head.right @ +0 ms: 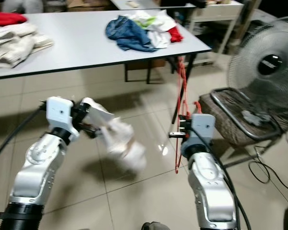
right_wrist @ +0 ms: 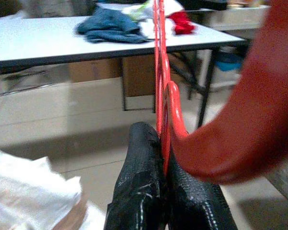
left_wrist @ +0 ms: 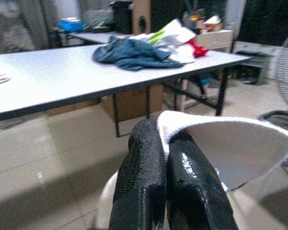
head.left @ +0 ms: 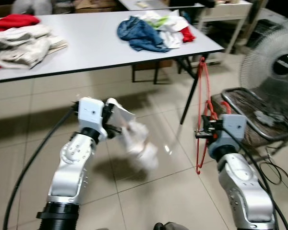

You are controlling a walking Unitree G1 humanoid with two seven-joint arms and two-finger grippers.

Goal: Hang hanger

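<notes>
- Right gripper is up at mid-height on the right of the scene, fingers pinched tight on the red hanger.
- The hanger stands nearly edge-on and upright, its top near the table's near right corner, its lower end dropping below the gripper towards the tiled floor.
- From the right wrist, the two black fingers press together with the hanger's red wire running up between them; a big blurred red curve sits close to the lens.
- Left gripper is out in front on the left, fingers clamped together on a white garment.
- The garment hangs loose from the fingers, blurred, drooping down and to the right above the floor.
- In the left wrist view the black fingers are shut side by side, with the garment's thick white edge folding over them.
- Far side: a long grey table runs across the scene.
- On its right end, a heap with a blue garment and white and red pieces just beside it.
- On its left end, a pale folded pile with a red cloth behind it.
- Far right: a standing fan, and below it a chair with a metal frame.
- A black cable trails beside the left arm.
</notes>
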